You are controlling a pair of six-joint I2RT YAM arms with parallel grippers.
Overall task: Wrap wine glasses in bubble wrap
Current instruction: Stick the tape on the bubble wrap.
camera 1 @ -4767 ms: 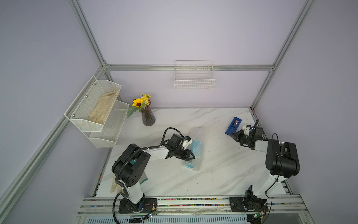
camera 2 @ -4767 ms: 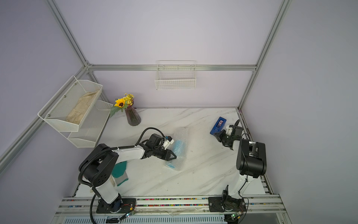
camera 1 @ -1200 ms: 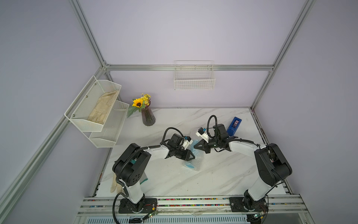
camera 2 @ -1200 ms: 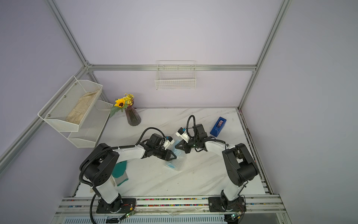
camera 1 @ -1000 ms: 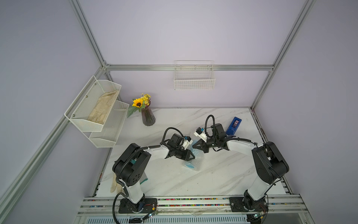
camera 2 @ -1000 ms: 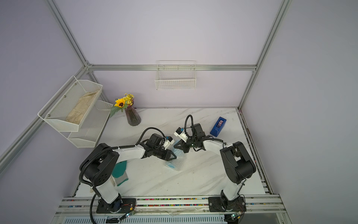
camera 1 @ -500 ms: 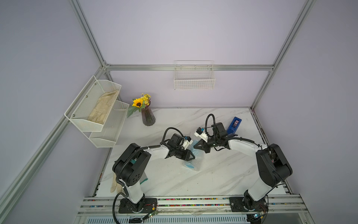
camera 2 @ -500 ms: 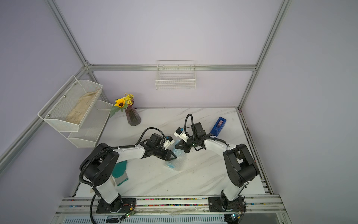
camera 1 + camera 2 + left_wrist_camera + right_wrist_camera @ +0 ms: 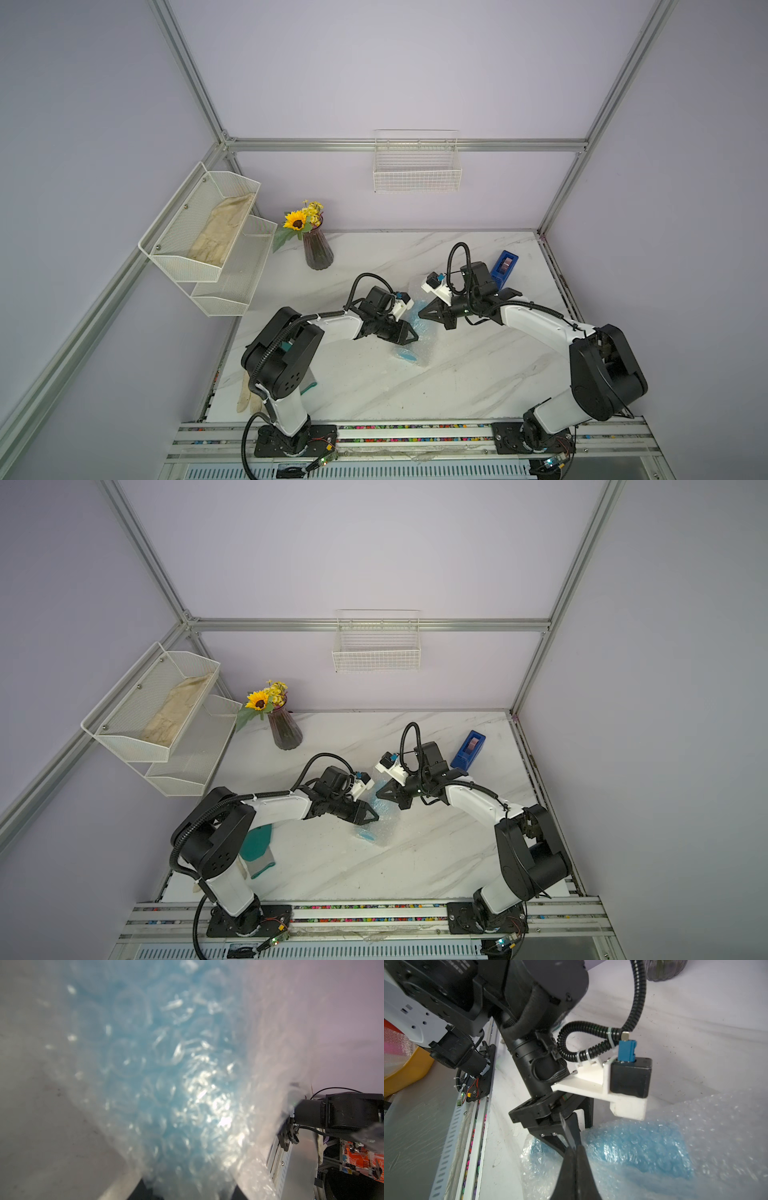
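The light-blue wine glass (image 9: 405, 355) lies on its side on the marble table inside the crinkly bubble wrap (image 9: 424, 332); its round foot shows at the near end in both top views (image 9: 365, 834). My left gripper (image 9: 409, 336) is part open around the wrapped cup, and its wrist view is filled with blue glass (image 9: 166, 1064) behind the film (image 9: 259, 1064). My right gripper (image 9: 573, 1148) is shut, its tips pinching a thin clear strip that looks like tape (image 9: 566, 1130). It hovers just over the bundle (image 9: 633, 1147), facing the left gripper (image 9: 556, 1140), and shows in both top views (image 9: 380, 793).
A blue tape dispenser (image 9: 504, 266) stands at the back right of the table. A dark ribbed vase with flowers (image 9: 317, 253) is at the back left. White wire shelves (image 9: 208, 232) hang on the left wall and a wire basket (image 9: 417, 166) hangs on the back wall. A teal cloth (image 9: 255, 850) lies under the left arm.
The right arm swung from the blue dispenser over to the wrapped glass; in the last second it has only shifted slightly beside the bundle. The left arm has held still.
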